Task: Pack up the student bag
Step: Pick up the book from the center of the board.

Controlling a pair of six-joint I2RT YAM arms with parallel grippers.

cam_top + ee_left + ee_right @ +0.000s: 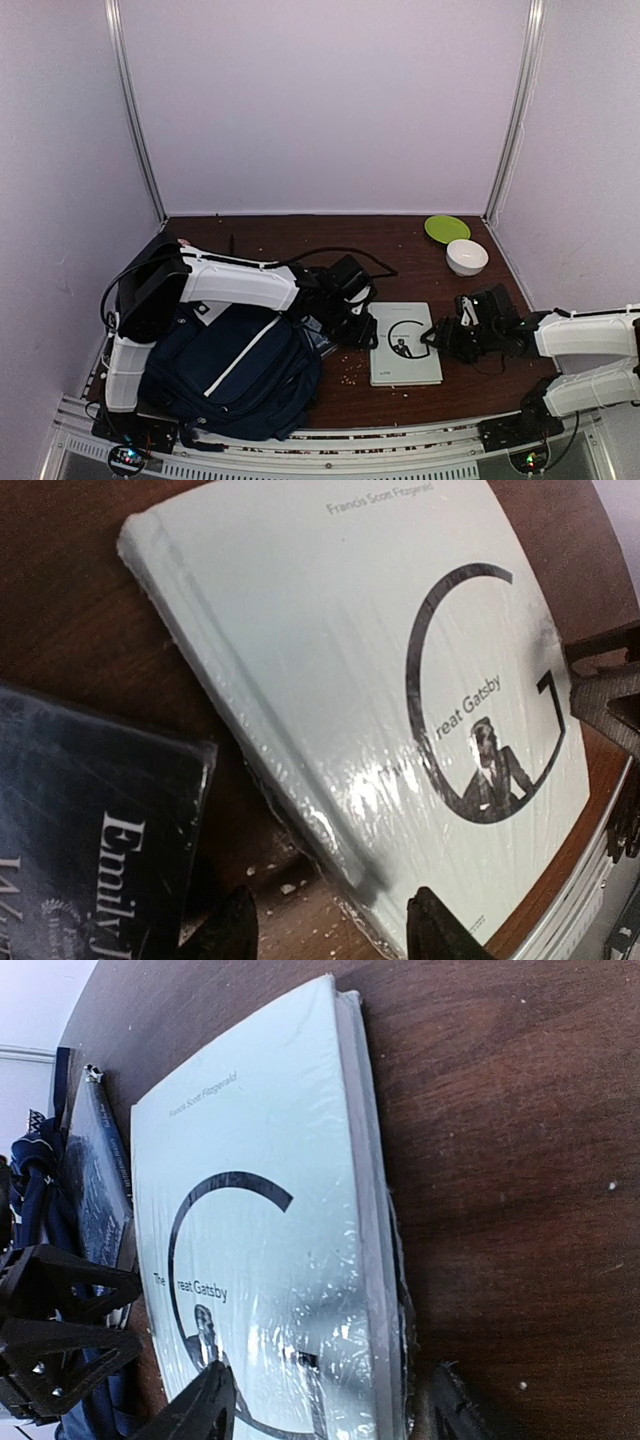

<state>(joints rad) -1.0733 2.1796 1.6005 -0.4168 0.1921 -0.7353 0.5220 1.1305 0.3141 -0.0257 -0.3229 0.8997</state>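
Student bag, place: the student bag [235,370] lies at the near left of the table [300,235], under the left arm's white link.
Student bag, long axis: diagonal, near-left to far-right, following its thin white stripe; the far-right end points at the books.
Student bag, opening: cannot tell which end it is on.
Student bag, edges: its near side reaches the table's front rail, and its left side is by the left arm's base.
Dark book [90,850]: flat, between the bag and the white book, apart from the white book.
White book [405,345]: flat at the table's middle, with its long side running near to far.
Left end effector [358,330]: jaws open and holding nothing, with the white book's left edge between the fingertips [235,928].
Right end effector [437,338]: jaws apart at the white book's right edge, one fingertip [200,1405] over the cover and the other beside the edge.
Far right: a green plate [447,228] and a white bowl [467,257], just beside each other.
Open room: bare wood behind the books up to the back wall, and in front of the white book.
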